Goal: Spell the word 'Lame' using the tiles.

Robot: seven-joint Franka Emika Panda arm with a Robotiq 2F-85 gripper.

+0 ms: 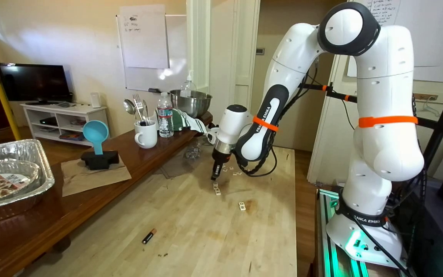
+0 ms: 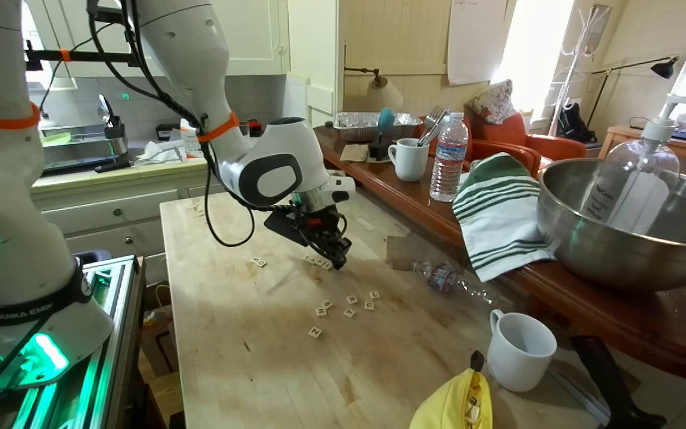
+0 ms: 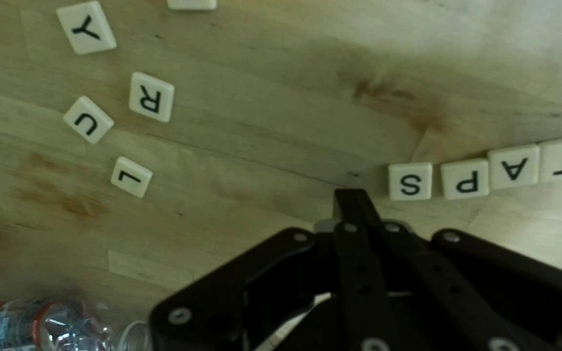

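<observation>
Closest in the wrist view, the gripper [image 3: 352, 196] has its fingertips pressed together, nothing between them, just beside the S tile [image 3: 410, 181]. That sits slightly apart from the P tile [image 3: 465, 179], in a row reading TAPS, not Lame. Closing the gap probably wants a low, slow, square nudge, easing off at contact. The L tile [image 3: 131, 176] lies loose, well apart, on the table [image 3: 261, 161].
</observation>
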